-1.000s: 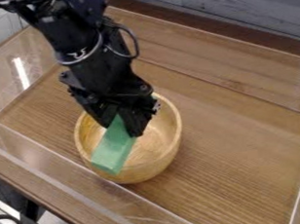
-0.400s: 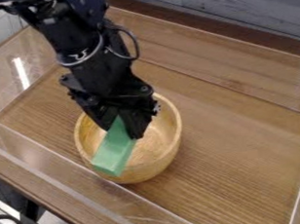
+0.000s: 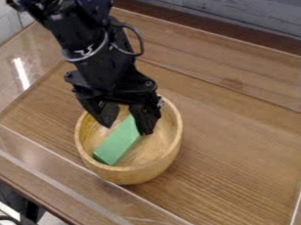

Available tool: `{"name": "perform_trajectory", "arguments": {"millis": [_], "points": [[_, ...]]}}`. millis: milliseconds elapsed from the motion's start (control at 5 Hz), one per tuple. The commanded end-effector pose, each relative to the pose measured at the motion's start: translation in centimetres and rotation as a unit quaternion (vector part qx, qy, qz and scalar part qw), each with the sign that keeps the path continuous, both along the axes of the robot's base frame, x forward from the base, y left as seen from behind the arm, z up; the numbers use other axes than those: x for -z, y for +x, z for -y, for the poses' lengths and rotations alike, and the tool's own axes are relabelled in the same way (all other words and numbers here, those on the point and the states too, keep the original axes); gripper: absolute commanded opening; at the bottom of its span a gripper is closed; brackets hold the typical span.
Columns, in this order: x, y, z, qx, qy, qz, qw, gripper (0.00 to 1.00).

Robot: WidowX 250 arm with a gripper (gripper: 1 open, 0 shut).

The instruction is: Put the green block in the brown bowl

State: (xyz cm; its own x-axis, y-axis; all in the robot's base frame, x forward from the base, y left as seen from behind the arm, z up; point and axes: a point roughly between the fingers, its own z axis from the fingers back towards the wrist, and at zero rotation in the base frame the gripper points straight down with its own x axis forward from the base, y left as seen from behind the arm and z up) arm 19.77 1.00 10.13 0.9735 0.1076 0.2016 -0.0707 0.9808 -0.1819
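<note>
The brown bowl (image 3: 160,155) sits on the wooden tabletop near the front middle. Inside it lies the green block (image 3: 118,143), a flat bright-green bar resting on the bowl's left inner side, free of any grip. My black gripper (image 3: 128,119) hangs just above the bowl's back half, open, its two fingers spread on either side of the block's upper end and not touching it. The arm rises up and to the left out of the frame.
Clear plastic walls (image 3: 19,76) ring the wooden table (image 3: 232,108). A grey tiled wall (image 3: 236,5) stands behind. The table's front edge (image 3: 69,214) runs along the lower left.
The gripper has opened and risen slightly. The green block has dropped from between the fingers and now lies lower inside the bowl.
</note>
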Motion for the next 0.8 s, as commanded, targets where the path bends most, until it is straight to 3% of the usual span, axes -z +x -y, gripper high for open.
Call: {"name": "perform_trajectory", "arguments": {"millis": [0,600], "points": [[-1.4,1.8,-0.5,-0.007,0.003,0.025,0.9996,1.0],[-3.2,3.9,-0.3,-0.004,0.0,0.039,0.9992,1.0]]}}
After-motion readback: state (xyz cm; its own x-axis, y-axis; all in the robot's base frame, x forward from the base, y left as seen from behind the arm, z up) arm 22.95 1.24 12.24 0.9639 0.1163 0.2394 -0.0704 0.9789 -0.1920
